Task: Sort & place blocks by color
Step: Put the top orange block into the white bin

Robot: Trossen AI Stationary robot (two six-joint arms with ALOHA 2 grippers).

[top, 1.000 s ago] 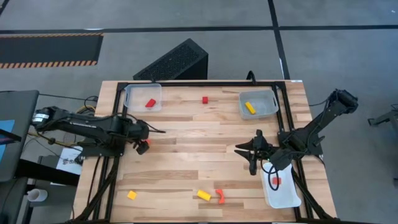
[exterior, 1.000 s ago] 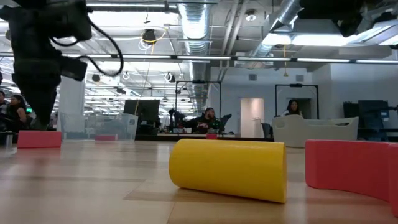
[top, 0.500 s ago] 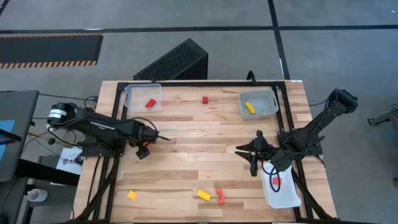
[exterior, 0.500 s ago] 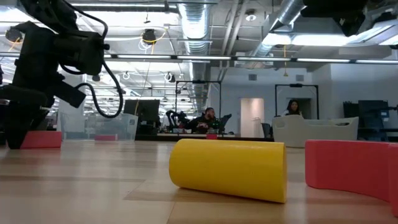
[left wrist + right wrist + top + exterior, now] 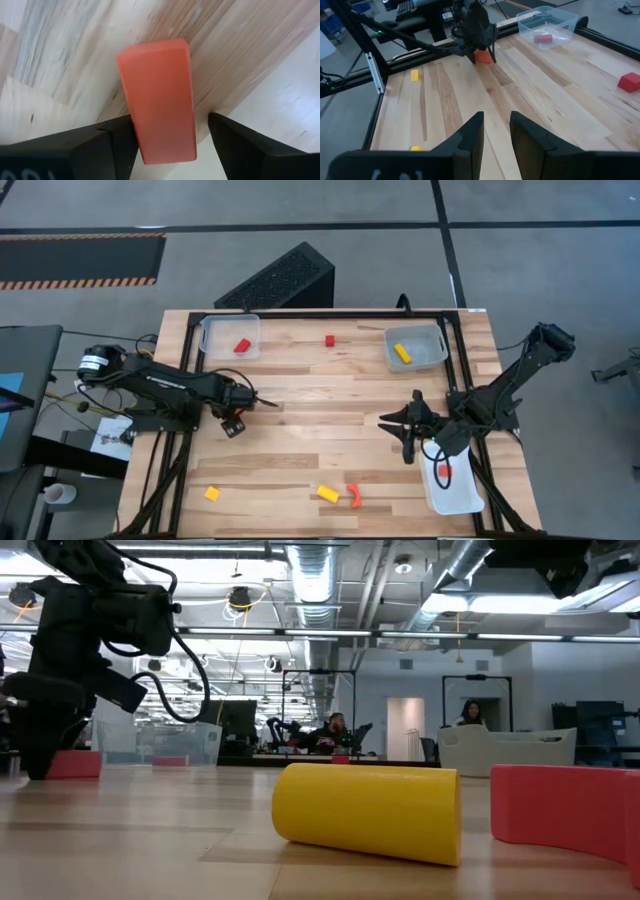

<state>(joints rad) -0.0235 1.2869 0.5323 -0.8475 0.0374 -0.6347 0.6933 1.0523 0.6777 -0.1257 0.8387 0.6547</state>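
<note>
My left gripper (image 5: 232, 423) is open and down at the table near its left edge, its fingers on either side of a red-orange bar (image 5: 159, 100) that lies flat on the wood. In the low view the left gripper (image 5: 45, 745) hides part of this bar (image 5: 78, 764). On the near side lie a yellow cube (image 5: 212, 493), a yellow cylinder (image 5: 328, 494) and a red curved piece (image 5: 353, 496). A red cube (image 5: 329, 340) sits on the far side. My right gripper (image 5: 405, 427) is open and waits above the table's right part. My left gripper comes at the bar from above, pointing down, with its fingers across the bar's short width. One finger (image 5: 117, 137) lies close against the bar's long side (image 5: 134, 125); I cannot tell whether it touches. The other finger (image 5: 225, 135) stands apart, with wood showing between.
Three trays: far left (image 5: 230, 335) holding a red block (image 5: 241, 345), far right (image 5: 417, 347) holding a yellow bar (image 5: 402, 353), near right (image 5: 452, 485) holding a red-orange piece (image 5: 443, 471). A black frame rims the table. The table's middle is bare wood.
My left gripper has come down from above the table onto the red-orange bar and shifted slightly toward the near edge, so its fingers now stand around the bar. The bar has stayed in place. The right arm has kept still.
</note>
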